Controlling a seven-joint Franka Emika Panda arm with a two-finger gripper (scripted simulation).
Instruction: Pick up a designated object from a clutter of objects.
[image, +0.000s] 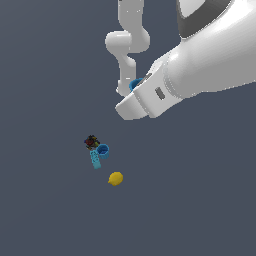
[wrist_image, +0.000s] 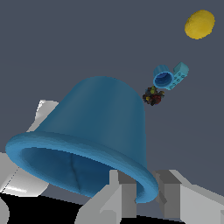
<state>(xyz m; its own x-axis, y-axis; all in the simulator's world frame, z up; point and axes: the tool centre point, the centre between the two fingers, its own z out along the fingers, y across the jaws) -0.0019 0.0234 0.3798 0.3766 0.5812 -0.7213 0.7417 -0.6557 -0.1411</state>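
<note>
A: Where is the big blue cup (wrist_image: 94, 131)?
B: Clamped at its rim by the gripper (wrist_image: 144, 192), raised well above the small cup (image: 103, 149), brick (image: 95, 159) and lemon (image: 115, 178).
A: Why the rim?
B: Probably because the thick wall fits between the fingers.

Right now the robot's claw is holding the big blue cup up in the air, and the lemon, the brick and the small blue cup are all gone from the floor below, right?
Not quite. The gripper does hold the big blue cup aloft, but nothing has gone: the lemon, the light-blue brick, the small blue cup and a dark multicoloured piece lie on the floor. The exterior view shows them below the arm.
</note>
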